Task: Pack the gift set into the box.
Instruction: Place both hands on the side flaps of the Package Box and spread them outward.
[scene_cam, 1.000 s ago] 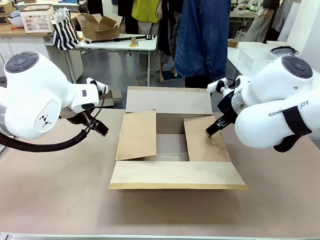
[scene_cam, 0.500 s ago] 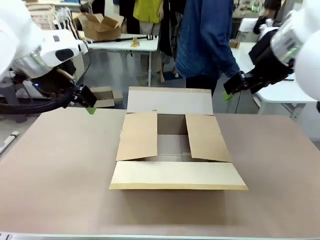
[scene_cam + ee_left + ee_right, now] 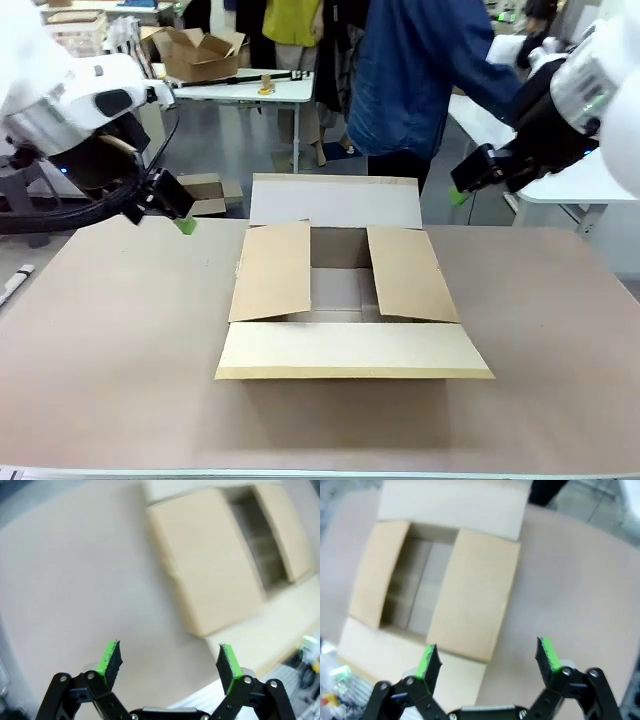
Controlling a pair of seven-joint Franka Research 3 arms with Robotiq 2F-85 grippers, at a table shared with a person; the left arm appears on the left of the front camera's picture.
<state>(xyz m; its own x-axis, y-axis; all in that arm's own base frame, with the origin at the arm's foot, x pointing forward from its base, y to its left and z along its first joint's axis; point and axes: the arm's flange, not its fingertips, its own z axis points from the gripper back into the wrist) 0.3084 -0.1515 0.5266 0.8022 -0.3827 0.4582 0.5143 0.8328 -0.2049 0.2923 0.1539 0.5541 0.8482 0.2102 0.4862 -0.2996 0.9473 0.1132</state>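
The box (image 3: 345, 290) is a large brown cardboard carton in the middle of the table, its two side flaps folded partly inward and its near and far flaps laid outward, with a bare floor inside. It also lies in the left wrist view (image 3: 220, 565) and the right wrist view (image 3: 440, 585). My left gripper (image 3: 178, 212) hovers above the table's far left and is open (image 3: 169, 666), empty. My right gripper (image 3: 468, 182) hangs high at the far right and is open (image 3: 487, 662), empty. The gift set is out of view.
A person in a blue top (image 3: 420, 70) stands behind the box, an arm stretched toward a white side table (image 3: 590, 190). A smaller carton (image 3: 200, 52) rests on a far table. Bare brown tabletop (image 3: 120, 340) surrounds the box.
Both arms have lifted and pulled outward from the box's sides; the right gripper has left the right flap. The person's arm now stretches to the right.
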